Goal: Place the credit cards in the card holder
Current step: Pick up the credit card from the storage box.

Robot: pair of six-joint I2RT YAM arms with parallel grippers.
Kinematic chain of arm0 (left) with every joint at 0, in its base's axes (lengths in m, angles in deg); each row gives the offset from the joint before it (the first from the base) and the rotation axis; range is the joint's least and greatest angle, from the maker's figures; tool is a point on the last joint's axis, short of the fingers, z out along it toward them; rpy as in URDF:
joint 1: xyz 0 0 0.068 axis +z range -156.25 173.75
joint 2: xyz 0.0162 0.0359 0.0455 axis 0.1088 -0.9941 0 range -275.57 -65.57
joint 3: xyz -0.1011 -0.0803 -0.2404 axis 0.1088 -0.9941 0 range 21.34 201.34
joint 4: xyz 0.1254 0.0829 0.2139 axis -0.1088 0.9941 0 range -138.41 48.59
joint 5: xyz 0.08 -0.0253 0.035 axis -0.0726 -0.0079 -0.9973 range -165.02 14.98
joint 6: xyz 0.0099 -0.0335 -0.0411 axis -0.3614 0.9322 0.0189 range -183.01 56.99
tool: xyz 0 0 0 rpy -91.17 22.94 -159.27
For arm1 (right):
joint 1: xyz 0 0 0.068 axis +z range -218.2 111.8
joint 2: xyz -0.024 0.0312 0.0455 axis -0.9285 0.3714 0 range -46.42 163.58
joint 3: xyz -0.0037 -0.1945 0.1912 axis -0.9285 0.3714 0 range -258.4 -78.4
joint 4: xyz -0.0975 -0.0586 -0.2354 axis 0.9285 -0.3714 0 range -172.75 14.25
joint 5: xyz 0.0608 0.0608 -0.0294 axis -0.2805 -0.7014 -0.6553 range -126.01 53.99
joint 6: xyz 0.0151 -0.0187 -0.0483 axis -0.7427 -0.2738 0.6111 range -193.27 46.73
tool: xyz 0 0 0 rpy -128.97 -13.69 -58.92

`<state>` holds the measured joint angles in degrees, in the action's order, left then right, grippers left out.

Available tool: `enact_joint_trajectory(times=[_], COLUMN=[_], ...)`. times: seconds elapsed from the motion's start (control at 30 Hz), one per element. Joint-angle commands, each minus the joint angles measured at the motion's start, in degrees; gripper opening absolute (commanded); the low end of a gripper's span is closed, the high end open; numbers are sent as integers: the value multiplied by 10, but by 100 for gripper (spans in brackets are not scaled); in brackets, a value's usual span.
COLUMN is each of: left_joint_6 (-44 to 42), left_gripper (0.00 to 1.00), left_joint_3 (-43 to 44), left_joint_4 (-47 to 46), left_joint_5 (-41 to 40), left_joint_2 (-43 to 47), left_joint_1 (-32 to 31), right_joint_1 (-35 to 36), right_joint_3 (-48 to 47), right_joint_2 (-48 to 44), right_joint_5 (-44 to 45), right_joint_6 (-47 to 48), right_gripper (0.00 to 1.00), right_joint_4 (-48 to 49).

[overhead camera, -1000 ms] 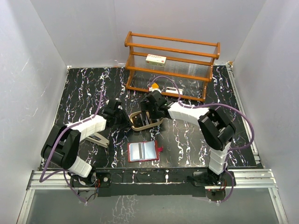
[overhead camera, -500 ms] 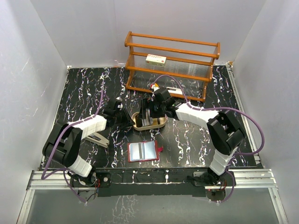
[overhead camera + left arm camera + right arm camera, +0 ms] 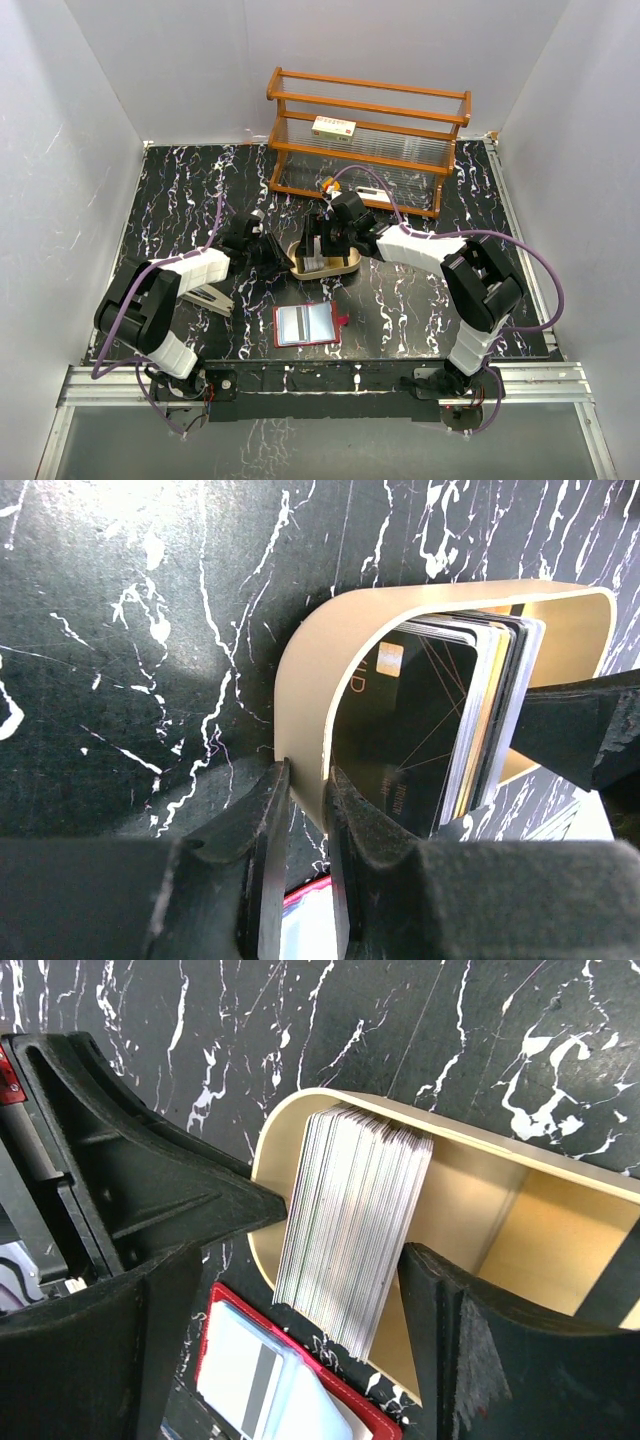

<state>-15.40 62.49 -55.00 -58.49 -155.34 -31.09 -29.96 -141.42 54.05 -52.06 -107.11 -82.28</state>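
A tan oval tray sits mid-table with a stack of credit cards standing on edge inside it; the front card is black. My left gripper is shut on the tray's rounded end wall, one finger outside and one inside. My right gripper is open and straddles the stack from above, with a finger close on each side. The card holder lies open in front of the tray, red-edged with clear pockets, and it also shows under the right wrist.
A wooden rack stands at the back, with a white box with red marks on its shelf. An orange piece lies by the rack's foot. A flat grey striped object lies under the left arm. White walls enclose the table.
The tray, tipped up a second ago, now lies flat and slightly further right. My right gripper has swung over the cards and its jaws have narrowed a little. The left grip stays on the tray.
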Motion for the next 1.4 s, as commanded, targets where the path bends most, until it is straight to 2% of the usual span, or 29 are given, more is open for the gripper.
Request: enact_joint_trajectory(times=[0.0,0.4,0.7,0.8,0.9,0.97,1.03,1.2,1.37], left_joint_6=[18,14,13,16,14,9,-2,-9,-7], left_gripper=[17,23,34,35,28,15,8,6,5], left_joint_3=[1,19,20,19,17,25,42,49,50], left_joint_4=[-42,-49,18,25,31,59,99,135,119], left_joint_5=[53,69,27,15,3,-14,-45,-94,-72], left_joint_2=[5,11,50,65,65,56,47,47,12], left_joint_1=[0,0,0,0,0,0,0,1,1], right_joint_1=[7,13,12,14,16,17,18,19,19], right_joint_3=[0,-19,-27,-32,-39,-43,-48,-45,-41], right_joint_2=[-11,19,31,33,29,26,24,20,15], right_joint_5=[-17,58,87,89,87,84,83,66,53], right_joint_6=[-16,-15,-11,-12,-15,-16,-17,-18,-23], right_gripper=[74,57,47,45,45,48,51,52,58], right_joint_4=[50,-16,-48,-55,-61,-62,-67,-64,-54])
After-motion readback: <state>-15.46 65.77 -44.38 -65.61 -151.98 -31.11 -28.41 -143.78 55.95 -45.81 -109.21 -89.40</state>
